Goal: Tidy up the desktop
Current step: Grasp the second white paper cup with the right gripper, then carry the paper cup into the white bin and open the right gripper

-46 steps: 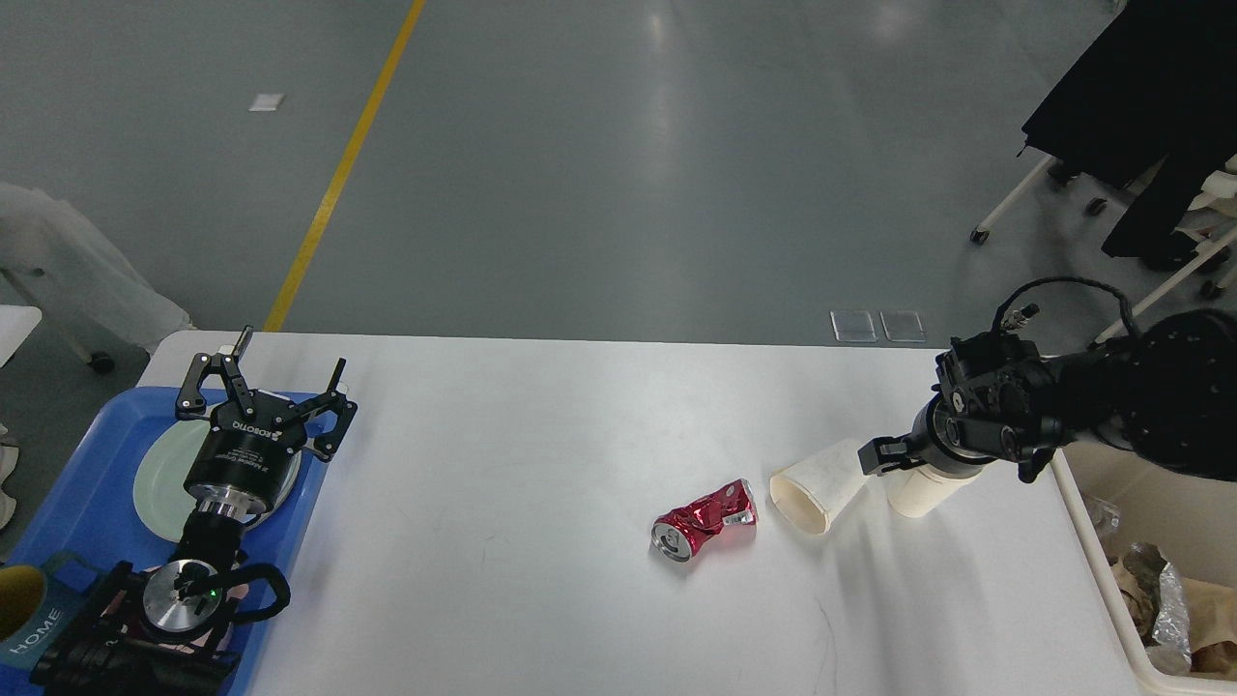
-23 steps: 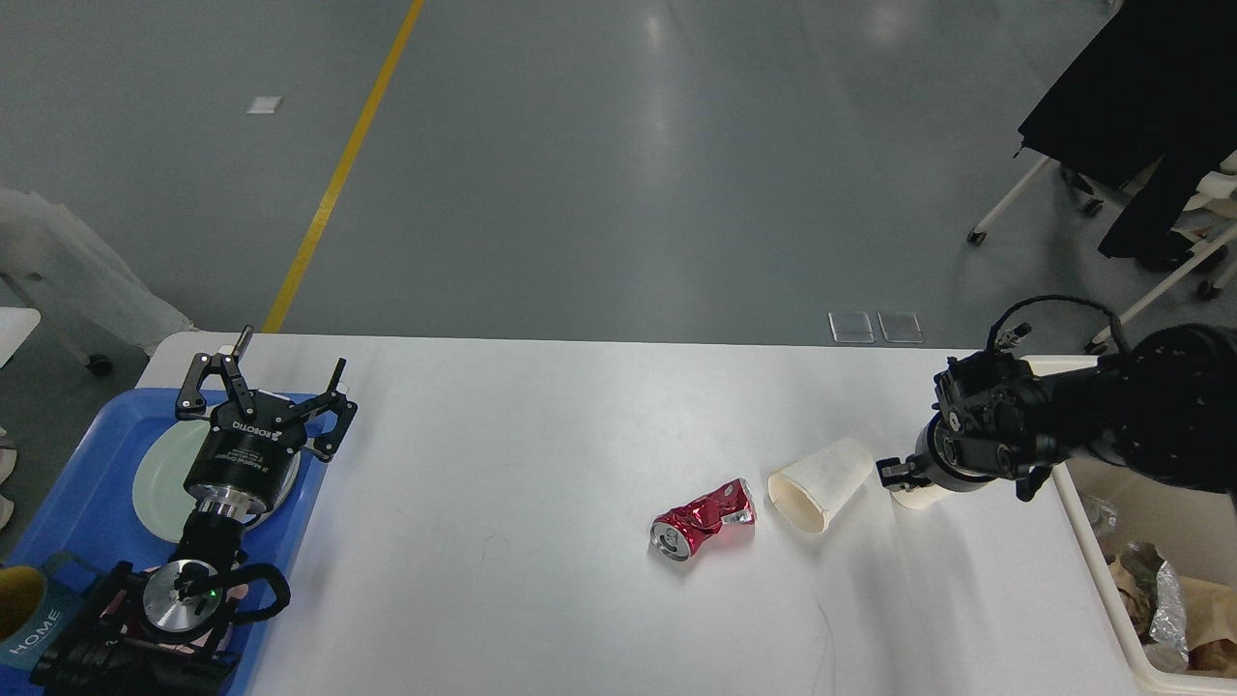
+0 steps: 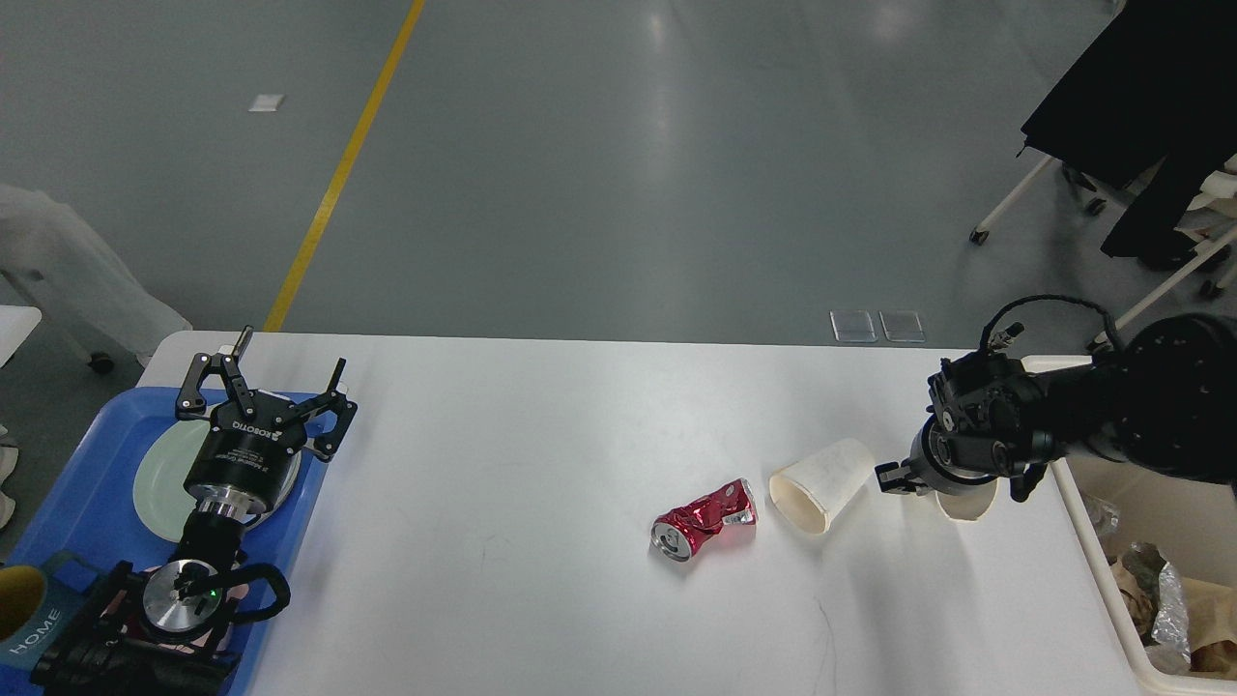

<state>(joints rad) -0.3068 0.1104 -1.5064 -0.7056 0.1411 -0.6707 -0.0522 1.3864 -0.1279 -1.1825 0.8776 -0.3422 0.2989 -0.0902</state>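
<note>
Head view: desktop [image 3: 541, 464] with one crushed can [image 3: 704, 520], two paper cups [image 3: 819, 485]; left gripper [image 3: 261, 379] wide, right gripper [image 3: 904, 476] unclear.

Two paper cups [image 3: 821, 483] show, one lying on its side and a second [image 3: 969, 503] mostly hidden under the arm. One crushed red can [image 3: 704, 520], one blue tray [image 3: 77, 503], one pale plate [image 3: 159, 478], one mug [image 3: 29, 619], and one bin [image 3: 1111, 570] holding perhaps several crumpled scraps.

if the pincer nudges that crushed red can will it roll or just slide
The red can lies on its side on the desktop, so it might start to roll. Its dented, creased body would probably make it wobble and stop soon. It looks squashed and empty, so it is likely light and easy to shove, perhaps into the paper cup beside it.
</note>
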